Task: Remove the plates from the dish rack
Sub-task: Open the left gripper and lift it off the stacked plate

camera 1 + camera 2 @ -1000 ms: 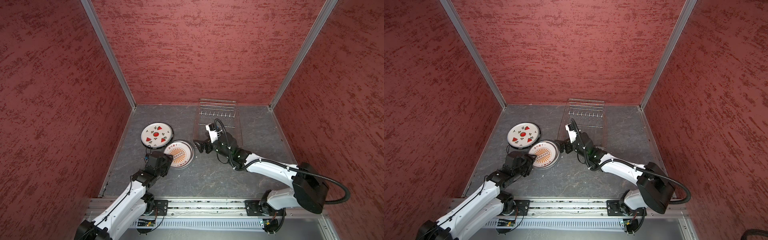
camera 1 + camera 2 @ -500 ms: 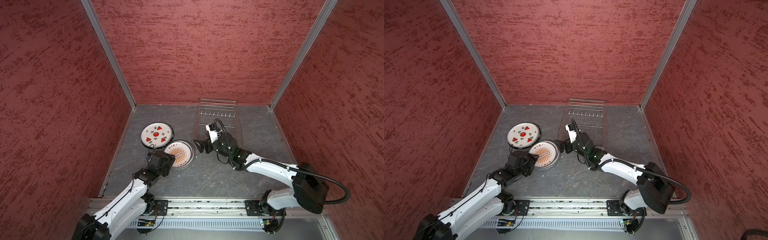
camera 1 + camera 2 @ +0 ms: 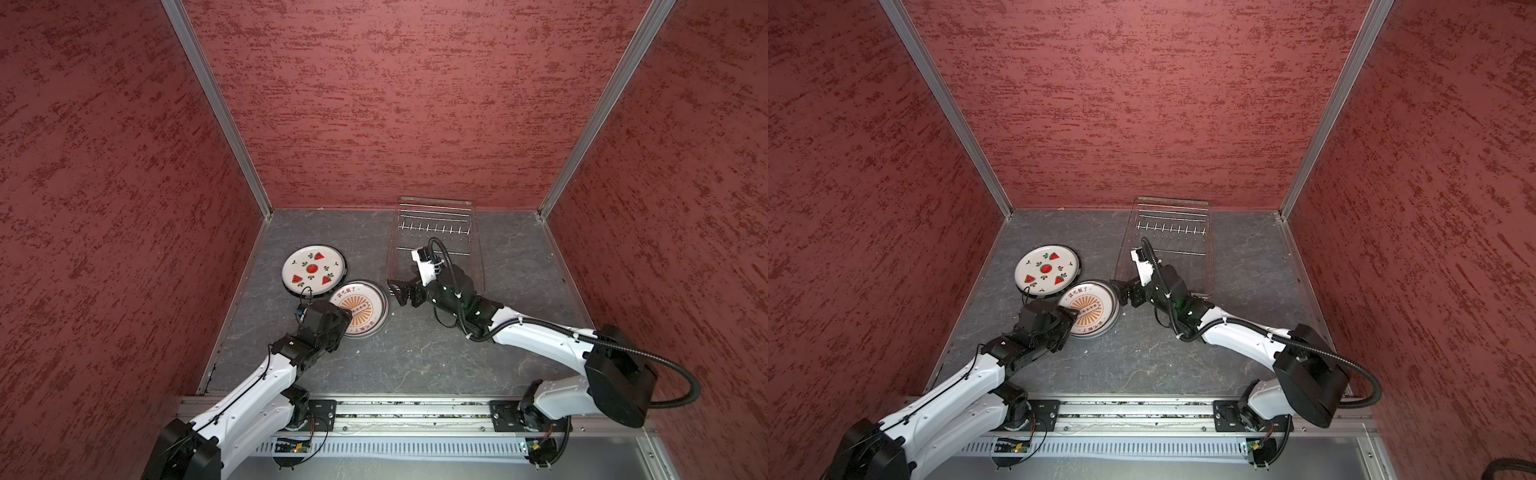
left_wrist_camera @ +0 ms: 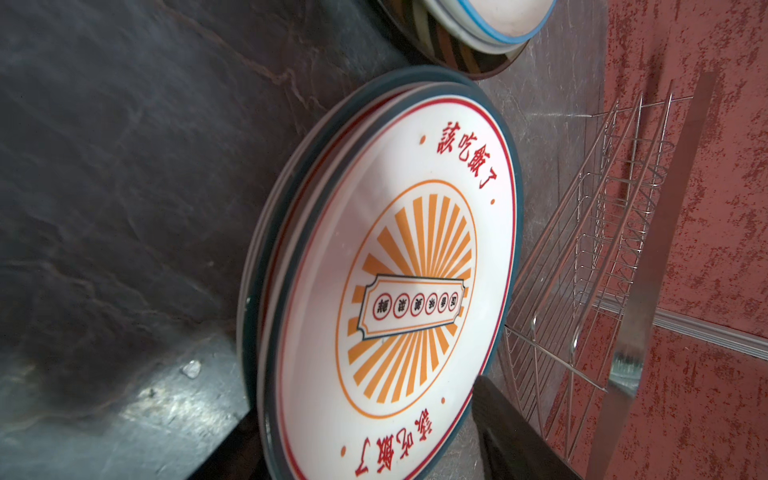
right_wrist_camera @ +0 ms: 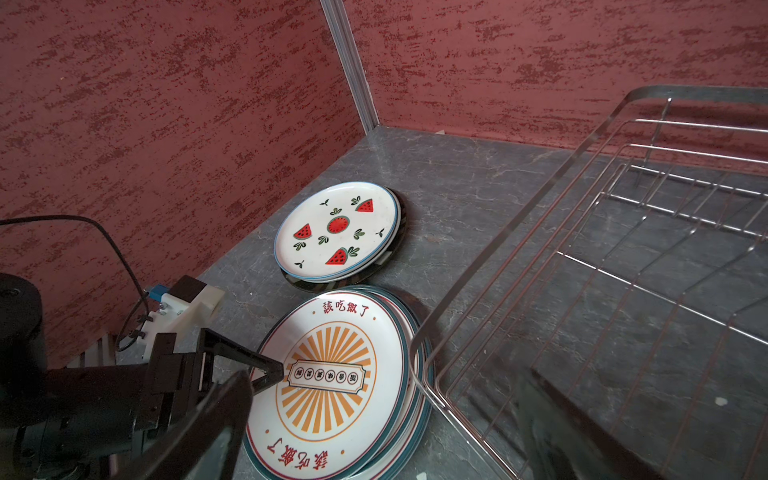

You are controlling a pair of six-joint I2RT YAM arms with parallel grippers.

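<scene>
The left gripper [image 3: 1070, 319], fingers parted, straddles the rim of the sunburst plates [image 3: 362, 306]. The right gripper [image 3: 397, 293], fingers wide and holding nothing, hovers beside the dish rack [image 3: 435, 203].

Soft, even light falls from above, bright enough that both top views stay crisp all the way to the far wall [image 3: 395, 104]. It leaves only faint, soft-edged shadows on the tabletop [image 3: 395, 357]. The wide lens splays the corner posts [image 3: 216, 104] outward toward the upper edges. In the left wrist view the tabletop closest to the lens carries a pale sheen. The sunburst plate [image 4: 399, 291] there shows a broad, mild highlight and a slightly smeared rim, and a finger [image 4: 511, 436] of the left gripper [image 4: 365, 415] is a dark blur. In the right wrist view the watermelon plate [image 5: 336, 228] is sharp. The fingers [image 5: 216, 424] of the right gripper [image 5: 386, 378] and the closest wires of the dish rack [image 5: 623, 291] are out of focus.
</scene>
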